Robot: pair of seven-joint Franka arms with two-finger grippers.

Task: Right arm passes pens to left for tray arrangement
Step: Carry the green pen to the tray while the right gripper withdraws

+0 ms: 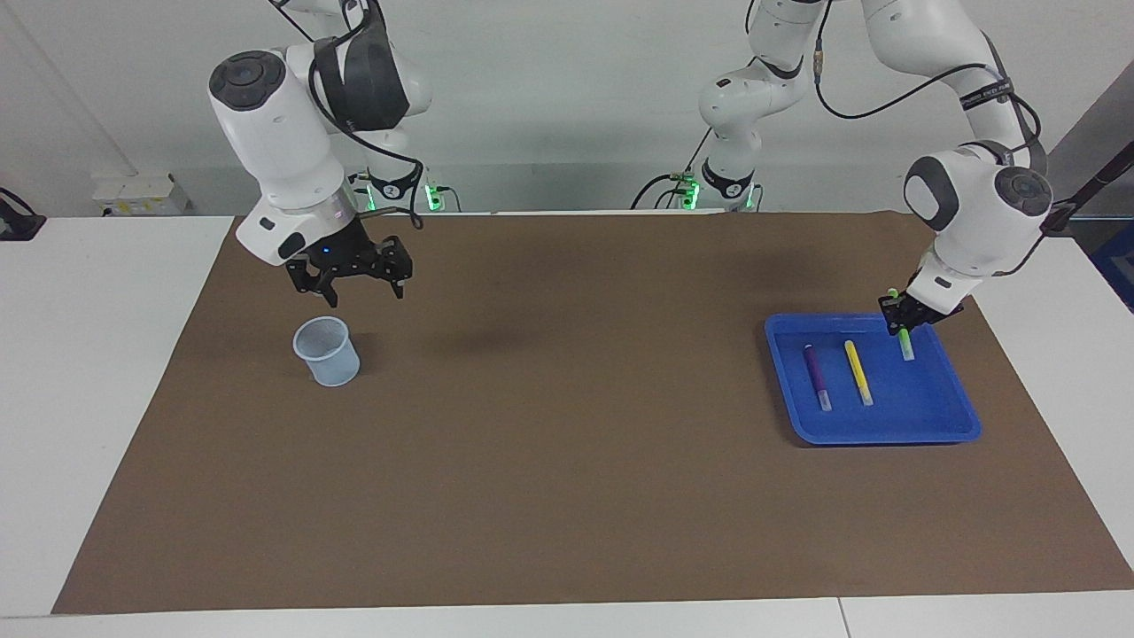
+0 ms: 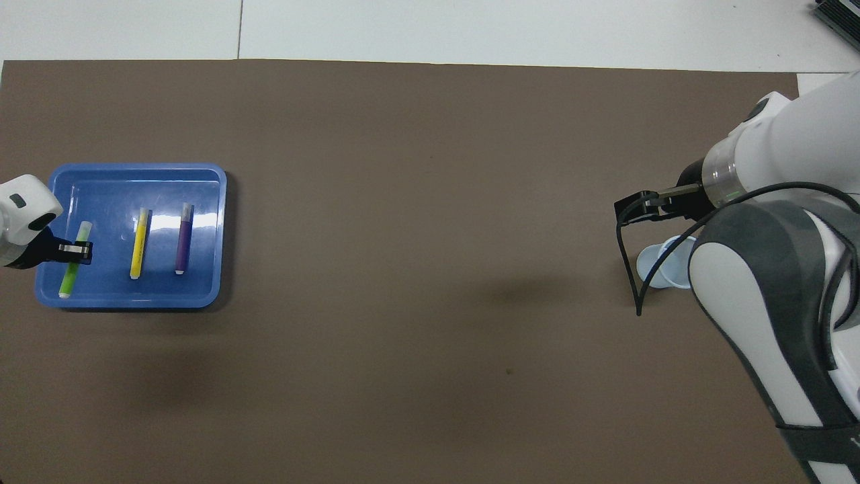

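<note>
The blue tray [image 1: 877, 437] lies at the left arm's end of the table; it also shows in the overhead view [image 2: 134, 300]. A purple pen [image 1: 817, 377] [image 2: 183, 238] and a yellow pen [image 1: 858, 372] [image 2: 139, 243] lie side by side in it. My left gripper [image 1: 902, 317] [image 2: 75, 251] is over the tray, shut on the green pen [image 1: 906, 347] [image 2: 68, 279], which is held roughly level in the air. My right gripper [image 1: 359, 288] [image 2: 635, 205] hangs open and empty high over the table near the pale-blue cup [image 1: 328, 352] [image 2: 662, 269].
A brown mat [image 1: 567, 425] covers most of the white table. The cup stands at the right arm's end of it. The right arm's body and a black cable [image 2: 628, 269] hide part of the cup in the overhead view.
</note>
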